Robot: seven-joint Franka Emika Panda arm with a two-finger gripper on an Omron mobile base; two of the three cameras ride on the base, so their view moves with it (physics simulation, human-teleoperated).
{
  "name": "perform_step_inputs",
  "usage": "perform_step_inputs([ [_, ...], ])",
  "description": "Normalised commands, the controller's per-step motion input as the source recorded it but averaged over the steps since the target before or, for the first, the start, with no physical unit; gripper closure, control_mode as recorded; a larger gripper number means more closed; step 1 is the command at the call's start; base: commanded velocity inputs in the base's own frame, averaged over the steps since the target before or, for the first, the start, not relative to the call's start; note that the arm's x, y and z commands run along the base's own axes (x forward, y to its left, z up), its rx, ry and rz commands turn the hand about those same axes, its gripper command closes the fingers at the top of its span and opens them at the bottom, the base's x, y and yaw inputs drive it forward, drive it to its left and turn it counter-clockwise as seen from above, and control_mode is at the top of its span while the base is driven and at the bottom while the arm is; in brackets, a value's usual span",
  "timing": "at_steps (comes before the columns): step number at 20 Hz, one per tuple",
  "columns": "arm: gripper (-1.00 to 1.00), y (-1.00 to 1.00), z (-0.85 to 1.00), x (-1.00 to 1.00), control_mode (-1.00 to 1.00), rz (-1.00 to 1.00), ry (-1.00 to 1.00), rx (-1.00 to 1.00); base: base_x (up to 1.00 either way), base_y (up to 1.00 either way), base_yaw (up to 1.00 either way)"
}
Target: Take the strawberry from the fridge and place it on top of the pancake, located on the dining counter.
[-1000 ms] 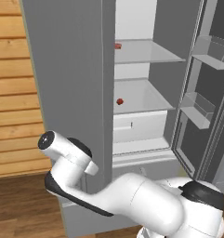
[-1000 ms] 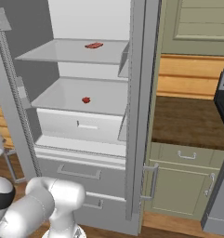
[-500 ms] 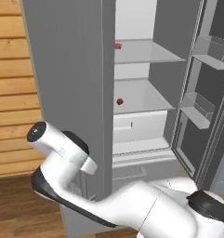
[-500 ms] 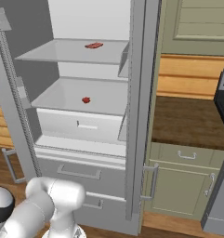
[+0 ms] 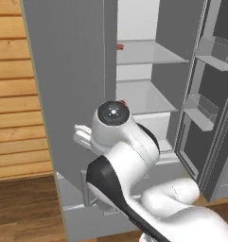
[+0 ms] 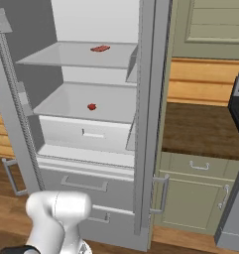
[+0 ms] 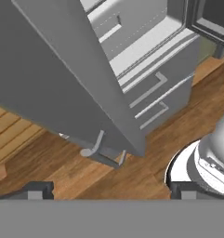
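Observation:
The fridge [image 6: 150,124] stands with both doors open. The strawberry [image 6: 91,106], a tiny deep red berry, lies on its lower clear shelf; in the left base view the strawberry [image 5: 123,102] peeks out just over my arm's round joint. My gripper [image 7: 111,191] is open and holds nothing. It hangs low, outside the fridge, and faces the bottom corner of the left door [image 7: 76,88] and the two lower drawers [image 7: 155,88]. The pancake and the dining counter are out of view.
A flatter pinkish-red lump [image 6: 100,48] lies on the upper shelf. The left door [image 5: 73,94] stands close beside my arm [image 5: 120,142]. A wall counter [image 6: 200,129] on green cabinets and a stove edge [image 6: 238,99] are at the right. Wooden floor [image 7: 62,167] lies below.
My arm's upper joint has swung right, from beside the left door to in front of the fridge opening, and now covers part of the lower shelf. The gripper stays open.

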Motion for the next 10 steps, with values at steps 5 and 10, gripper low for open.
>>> perform_step_inputs([
  [5,-1.0,-0.81,0.84,-0.07,-1.0,0.01,-0.08,0.39,0.0,0.0,0.0],
  [10,-1.0,-0.64,0.31,0.56,-1.0,0.0,0.29,0.47,0.0,0.0,0.0],
])
